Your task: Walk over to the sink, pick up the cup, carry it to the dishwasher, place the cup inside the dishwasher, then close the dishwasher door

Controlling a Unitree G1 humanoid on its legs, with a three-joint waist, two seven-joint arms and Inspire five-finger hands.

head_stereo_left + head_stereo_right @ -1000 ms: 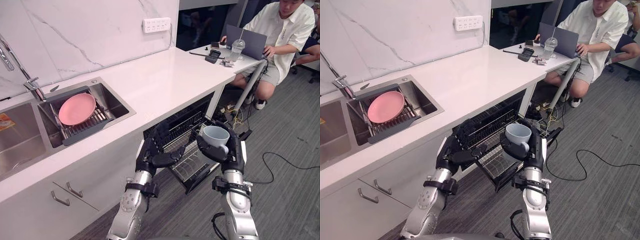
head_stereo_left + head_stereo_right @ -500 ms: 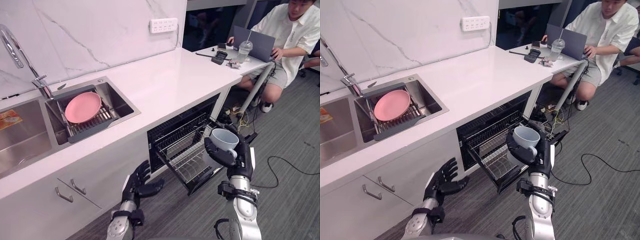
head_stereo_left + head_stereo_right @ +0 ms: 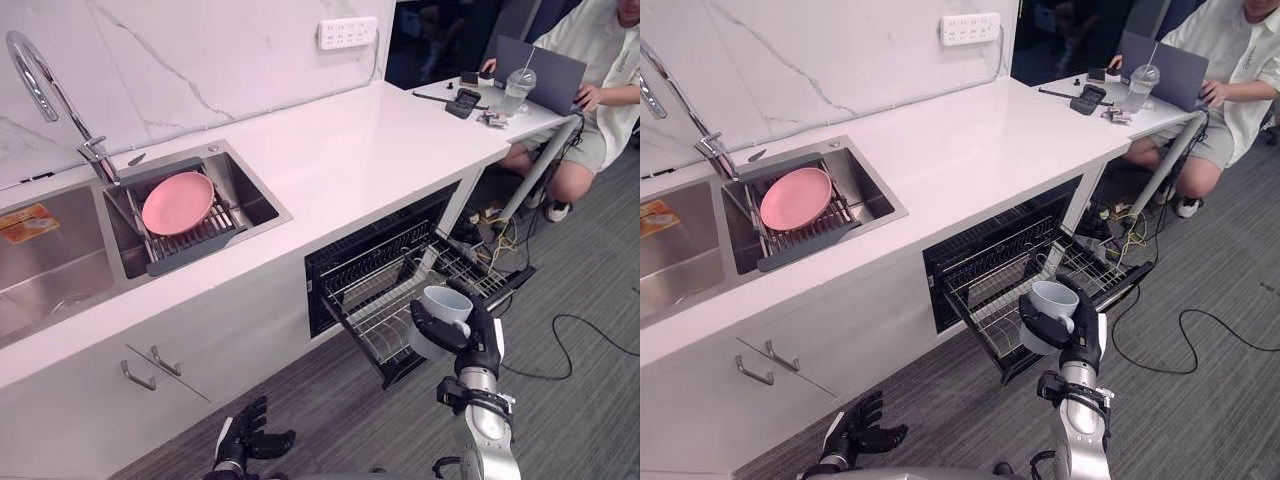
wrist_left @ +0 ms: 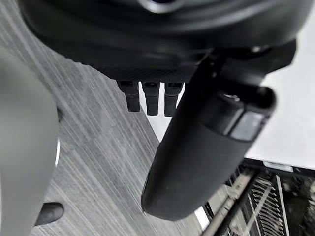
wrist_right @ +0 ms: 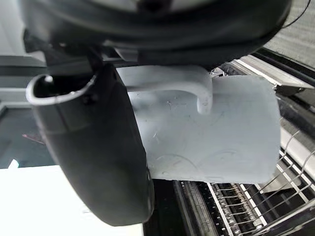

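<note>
Over the near right edge of the pulled-out rack [image 3: 383, 322] of the open dishwasher [image 3: 345, 262], clasped upright and mouth-up in the right hand [image 3: 473, 338], fingers and thumb wrapped round its wall: the cup [image 3: 446, 303]; not yet down on the wires.

Best, judging from that, to carry it farther in and leftward over open wire, clear of the rack's near rail; to lower it slowly and straight; to loosen the grasp only once seated, lest it topple; to mind the handle, turned toward the palm, against catching a wire. Afterwards, probably, to push the rack in before shutting anything.

Low at the near left, above the grey carpet [image 3: 585, 425], idle with fingers loosely spread: the left hand [image 3: 245, 442]; free for the closing.

At the far left, in the sink [image 3: 283, 213]: a pink plate [image 3: 178, 202], beside the faucet [image 3: 38, 75].

At the far right: a person [image 3: 612, 55] at a laptop [image 3: 545, 70]; a slanting desk leg [image 3: 535, 178] and tangled cables [image 3: 498, 238] just beyond the rack; near, yet apparently outside the cup's path.
</note>
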